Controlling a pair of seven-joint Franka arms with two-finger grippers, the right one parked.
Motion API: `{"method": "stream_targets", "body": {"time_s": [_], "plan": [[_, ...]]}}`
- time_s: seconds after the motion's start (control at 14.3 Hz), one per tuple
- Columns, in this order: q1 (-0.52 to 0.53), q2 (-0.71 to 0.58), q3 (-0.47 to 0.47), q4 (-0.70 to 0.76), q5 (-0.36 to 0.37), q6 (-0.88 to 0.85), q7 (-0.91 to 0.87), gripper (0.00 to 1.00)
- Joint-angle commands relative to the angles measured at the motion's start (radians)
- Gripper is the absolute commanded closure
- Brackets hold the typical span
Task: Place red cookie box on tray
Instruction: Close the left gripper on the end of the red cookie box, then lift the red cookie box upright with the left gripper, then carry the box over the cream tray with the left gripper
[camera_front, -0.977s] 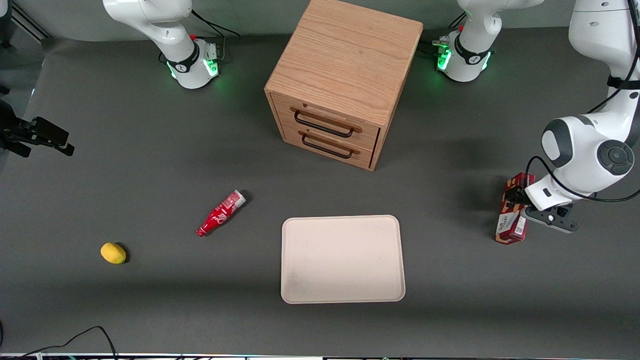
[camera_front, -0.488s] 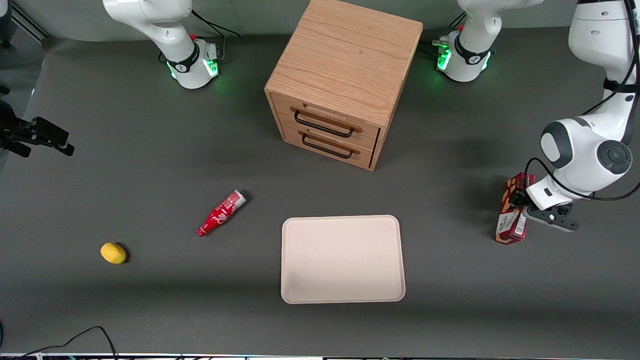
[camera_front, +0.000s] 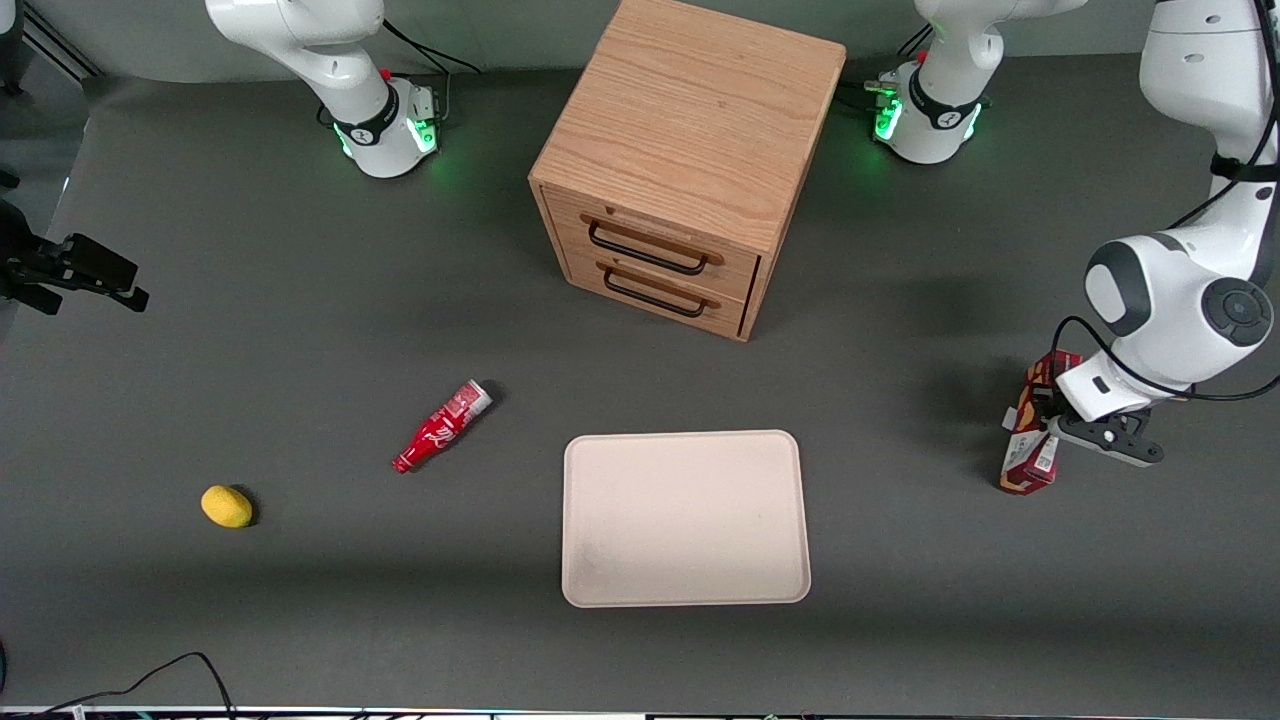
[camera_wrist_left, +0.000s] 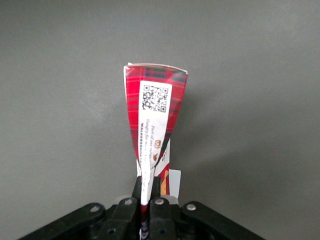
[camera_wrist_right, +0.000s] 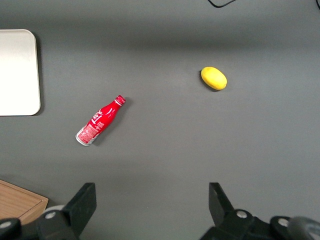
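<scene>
I've got the gripper clenched on the red cookie box, out toward the working arm's end of the table. In the wrist view the fingers pinch the box at its narrow end, and the carton looks squeezed thin where they bite. A second ago the box lay flatter with its broad face toward the front camera; now it's tipped up on edge, so I see a thinner sliver of red and it has shifted slightly toward the working arm's end. I can't tell whether its lower end still touches the table.

The tray hasn't moved: it sits well apart from the box, nearer the front camera than the wooden drawer cabinet.

The red soda bottle lies on its side where it was, and the lemon sits toward the parked arm's end, nearer the front camera than the bottle, unchanged.
</scene>
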Motion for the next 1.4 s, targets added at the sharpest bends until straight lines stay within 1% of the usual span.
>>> {"method": "stream_targets", "body": {"time_s": [0.0, 0.28, 0.35, 0.49, 0.7, 0.77, 0.91, 1.05, 1.12, 1.26, 1.33], "plan": [[0.003, -0.059, 0.000, 0.157, -0.019, -0.252, 0.006, 1.00], [0.002, -0.065, 0.004, 0.525, -0.006, -0.720, -0.071, 1.00], [0.002, -0.062, 0.006, 0.605, -0.004, -0.807, -0.080, 1.00], [0.003, -0.065, 0.007, 0.695, -0.002, -0.903, -0.080, 1.00], [0.000, -0.065, 0.006, 0.747, -0.001, -0.948, -0.087, 1.00], [-0.011, -0.065, 0.000, 0.759, -0.002, -0.959, -0.120, 1.00], [-0.049, -0.058, -0.023, 0.795, -0.007, -0.982, -0.256, 1.00], [-0.136, -0.041, -0.048, 0.806, -0.005, -0.966, -0.426, 1.00], [-0.197, -0.021, -0.050, 0.833, 0.002, -0.960, -0.524, 1.00], [-0.300, 0.080, -0.050, 0.955, 0.008, -0.959, -0.684, 1.00], [-0.336, 0.137, -0.050, 1.018, 0.008, -0.945, -0.756, 1.00]]}}
